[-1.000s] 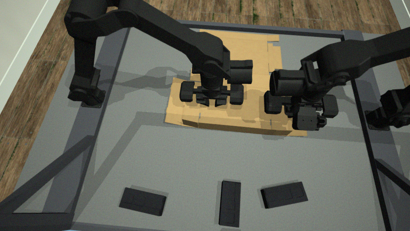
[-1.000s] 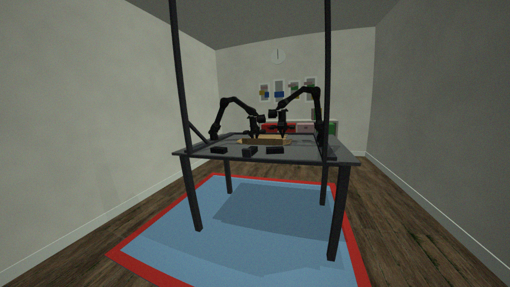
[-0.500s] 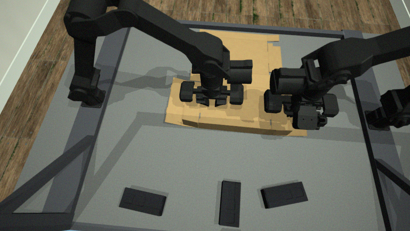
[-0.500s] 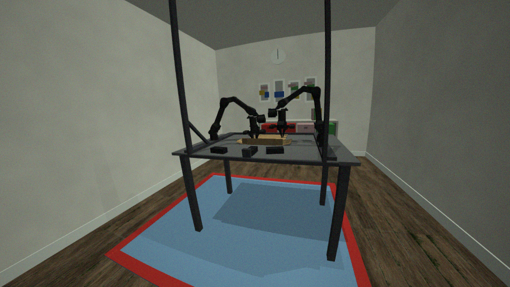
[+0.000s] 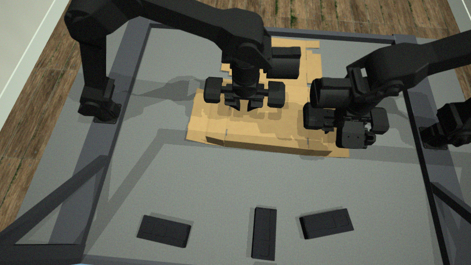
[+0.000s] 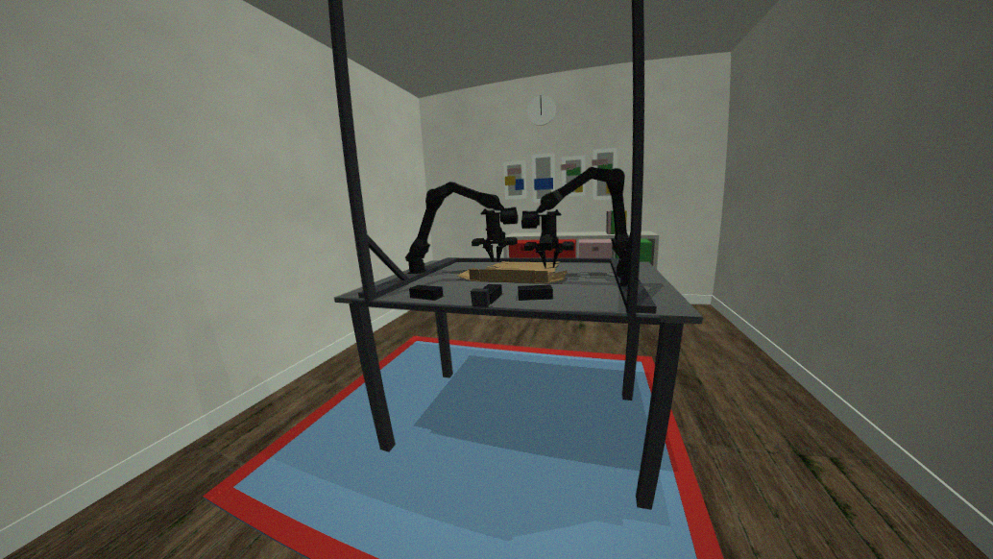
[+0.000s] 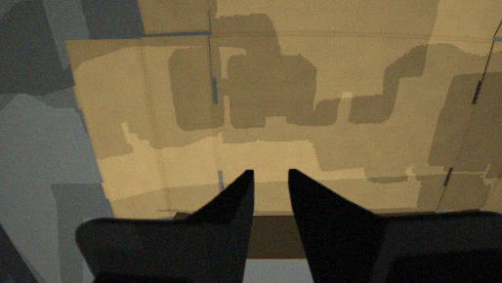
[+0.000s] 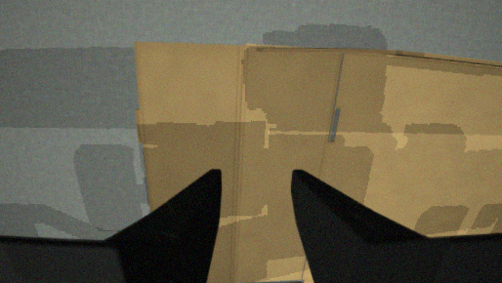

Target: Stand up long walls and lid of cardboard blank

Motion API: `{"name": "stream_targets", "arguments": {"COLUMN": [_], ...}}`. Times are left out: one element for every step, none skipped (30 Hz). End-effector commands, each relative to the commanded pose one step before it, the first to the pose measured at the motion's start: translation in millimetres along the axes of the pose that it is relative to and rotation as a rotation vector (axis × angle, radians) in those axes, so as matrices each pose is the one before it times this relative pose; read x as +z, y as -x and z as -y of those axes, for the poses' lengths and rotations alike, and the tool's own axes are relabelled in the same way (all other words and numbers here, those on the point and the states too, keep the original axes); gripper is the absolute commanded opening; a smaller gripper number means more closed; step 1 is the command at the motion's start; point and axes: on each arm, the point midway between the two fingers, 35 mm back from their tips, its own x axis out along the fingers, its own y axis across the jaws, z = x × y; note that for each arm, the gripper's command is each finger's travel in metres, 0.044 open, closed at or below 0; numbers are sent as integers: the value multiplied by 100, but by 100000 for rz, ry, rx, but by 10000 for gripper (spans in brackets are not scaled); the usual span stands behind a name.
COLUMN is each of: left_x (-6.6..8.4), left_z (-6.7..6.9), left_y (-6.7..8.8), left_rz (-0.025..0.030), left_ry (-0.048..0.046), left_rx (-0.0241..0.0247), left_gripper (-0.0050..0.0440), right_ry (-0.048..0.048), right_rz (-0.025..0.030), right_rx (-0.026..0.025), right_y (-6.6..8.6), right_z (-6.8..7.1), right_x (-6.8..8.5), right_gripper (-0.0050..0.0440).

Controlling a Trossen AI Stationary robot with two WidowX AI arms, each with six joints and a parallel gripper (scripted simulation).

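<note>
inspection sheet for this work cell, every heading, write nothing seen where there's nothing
surface: grey table, shadows across it
job's things: cardboard blank, strip along its near long edge raised; far part spread out, partly hidden from above
clutter: three black blocks on the blank's near side, apart from it
grippers: left hand and right hand partly open above the blank, nothing between fingers
cables: nothing seen
surroundings: wood floor, wall clock
</note>
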Motion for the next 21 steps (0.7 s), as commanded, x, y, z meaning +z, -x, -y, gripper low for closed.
{"name": "stream_targets", "arguments": {"left_x": [-12, 0, 0, 0, 0, 19, 10, 17, 24, 30, 36, 39, 21, 17, 17, 17, 17, 16, 16, 16, 0], "left_z": [128, 0, 0, 0, 0, -194, -86, -143, -201, -260, -320, -363, -203, -170, -171, -173, -174, -173, -176, -176, 0], "left_y": [1250, 0, 0, 0, 0, -306, 6, 9, 12, 13, 13, 10, 4, 2, 1, 0, -1, -2, -3, -4, 0], "left_rz": [-280, 0, 0, 0, 0, 311, -1, -2, -2, -3, -4, -4, -2, -2, -2, -2, -2, -2, -2, -2, 0], "left_ry": [281, 0, 0, 0, 0, -272, 1, 2, 3, 4, 5, 6, 3, 3, 3, 3, 3, 3, 3, 3, 0], "left_rx": [-730, 0, 0, 0, 0, 181, 4, 7, 10, 13, 16, 18, 10, 8, 8, 8, 9, 8, 9, 9, 0], "left_gripper": [96, 96, 96, 96, 96, 72, 48, 24, 0, 0, 0, 0, 0, 0, 0, 0, 0, 0, 0, 0, 0], "right_ry": [-242, 0, 0, 0, 0, -597, -2488, -4147, -5805, -7464, -9123, -5892, -4804, -4779, -4813, -4822, -4791, -4835, -4834, -4768, 0], "right_rz": [-104, 0, 0, 0, 0, 299, -4, -6, -8, -9, -9, -9, -4, -3, -3, -2, -1, -1, 0, 0, 0], "right_rx": [-2914, 0, 0, 0, 0, 316, -6, -9, -14, -18, -23, -26, -15, -13, -13, -13, -13, -13, -13, -13, 0], "right_y": [836, 0, 0, 0, 0, -150, -5, -9, -13, -17, -22, -26, -15, -12, -13, -13, -13, -13, -14, -14, 0], "right_z": [396, 0, 0, 0, 0, -40, 40, 68, 98, 131, 167, 195, 111, 94, 96, 98, 99, 99, 100, 101, 0], "right_x": [-33, 0, 0, 0, 0, 47, -31, -51, -67, -80, -87, -82, -40, -29, -25, -21, -17, -12, -8, -3, 0], "right_gripper": [146, 146, 146, 146, 146, 122, 98, 96, 96, 96, 96, 96, 96, 96, 96, 96, 96, 96, 96, 96, 96]}}
